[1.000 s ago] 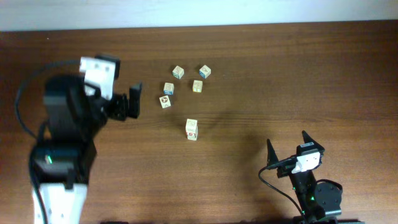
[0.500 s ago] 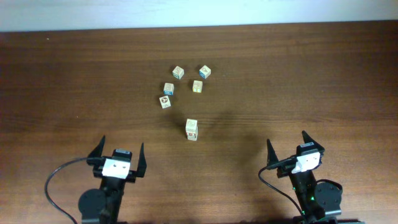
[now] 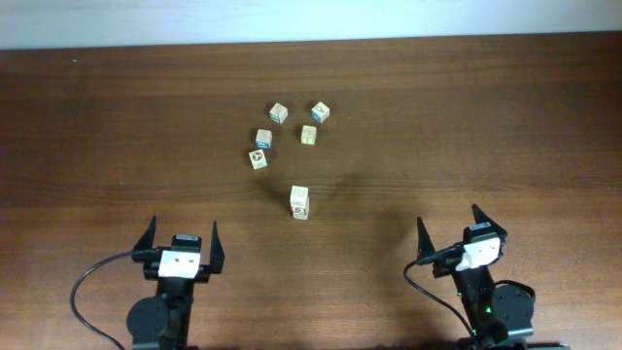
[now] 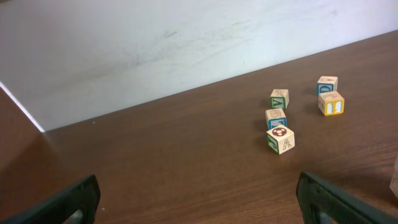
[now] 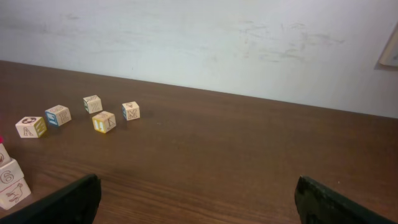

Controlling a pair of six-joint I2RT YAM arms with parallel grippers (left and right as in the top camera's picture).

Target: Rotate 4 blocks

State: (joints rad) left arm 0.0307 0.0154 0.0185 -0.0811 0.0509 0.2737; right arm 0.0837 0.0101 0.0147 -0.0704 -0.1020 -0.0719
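Observation:
Four small wooden blocks lie in a loose cluster at the far middle of the table: a green-marked one (image 3: 279,113) (image 4: 279,98), a blue-sided one with an orange top (image 3: 320,112) (image 4: 327,84), a yellow-faced one (image 3: 308,134) (image 4: 331,103) and a blue-faced one (image 3: 263,138) (image 4: 276,117). The right wrist view has them at its left (image 5: 104,121). My left gripper (image 3: 182,238) (image 4: 199,199) is open at the near left, far short of the blocks. At the near right, my right gripper (image 3: 449,220) (image 5: 199,196) is open too. Neither holds anything.
A cube with a dark round mark on top (image 3: 258,158) (image 4: 280,139) lies just in front of the cluster. A short stack of tan cubes (image 3: 299,201) (image 5: 9,174) stands nearer, between cluster and grippers. A pale wall runs along the table's far edge.
My left arm has drawn back from beside the cluster at the far left to the near edge, still open. The blocks and the right arm have not moved.

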